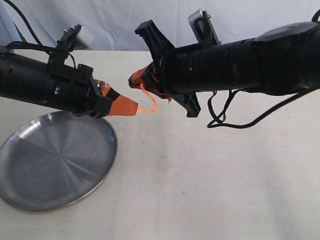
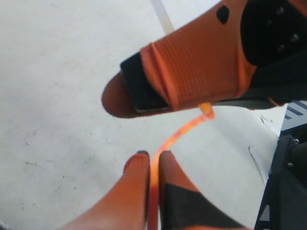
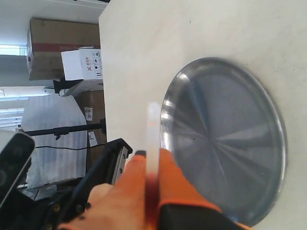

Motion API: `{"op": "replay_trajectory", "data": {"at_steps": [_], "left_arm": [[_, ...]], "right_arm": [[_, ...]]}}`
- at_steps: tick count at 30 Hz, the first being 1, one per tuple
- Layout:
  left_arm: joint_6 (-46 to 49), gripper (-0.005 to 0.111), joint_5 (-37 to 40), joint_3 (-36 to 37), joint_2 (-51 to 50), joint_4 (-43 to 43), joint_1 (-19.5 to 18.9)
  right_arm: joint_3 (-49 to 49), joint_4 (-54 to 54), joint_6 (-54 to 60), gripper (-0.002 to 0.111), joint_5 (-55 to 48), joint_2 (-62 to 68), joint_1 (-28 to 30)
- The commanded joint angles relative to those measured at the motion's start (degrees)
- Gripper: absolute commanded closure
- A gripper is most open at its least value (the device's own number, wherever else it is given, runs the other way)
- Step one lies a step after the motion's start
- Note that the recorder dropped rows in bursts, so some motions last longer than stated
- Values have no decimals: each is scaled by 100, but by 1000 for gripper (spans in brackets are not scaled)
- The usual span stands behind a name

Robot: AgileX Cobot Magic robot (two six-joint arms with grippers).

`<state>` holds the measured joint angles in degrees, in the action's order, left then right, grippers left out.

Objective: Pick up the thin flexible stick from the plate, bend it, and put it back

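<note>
The thin flexible stick (image 1: 150, 106) hangs in the air as a small orange loop between my two grippers, up and to the right of the plate (image 1: 55, 160). My left gripper (image 1: 134, 107) is shut on one end of it, and the strand (image 2: 177, 136) curves out from between the tips (image 2: 153, 155). My right gripper (image 1: 132, 79) sits just above, shut on the other end. In the right wrist view the whitish tip (image 3: 153, 124) pokes past the right gripper (image 3: 151, 153). The silver plate (image 3: 225, 139) lies bare on the table.
A black cable (image 1: 220, 117) loops down from the right arm over the table. In the left wrist view the right gripper's fingers (image 2: 192, 72) are close in front. Cardboard boxes (image 3: 62, 48) stand beyond the table edge.
</note>
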<state>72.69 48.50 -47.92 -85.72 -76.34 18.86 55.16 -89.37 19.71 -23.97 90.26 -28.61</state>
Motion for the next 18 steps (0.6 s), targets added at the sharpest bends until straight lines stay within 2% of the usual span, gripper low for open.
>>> {"op": "replay_trajectory", "data": {"at_steps": [1, 18], "left_arm": [[-10, 107, -100, -71, 38, -500, 9], [79, 107, -49, -71, 38, -504, 9]], "right_arm": [[-76, 198, 38, 108, -261, 23, -71], [-76, 422, 176, 108, -217, 32, -71]]}}
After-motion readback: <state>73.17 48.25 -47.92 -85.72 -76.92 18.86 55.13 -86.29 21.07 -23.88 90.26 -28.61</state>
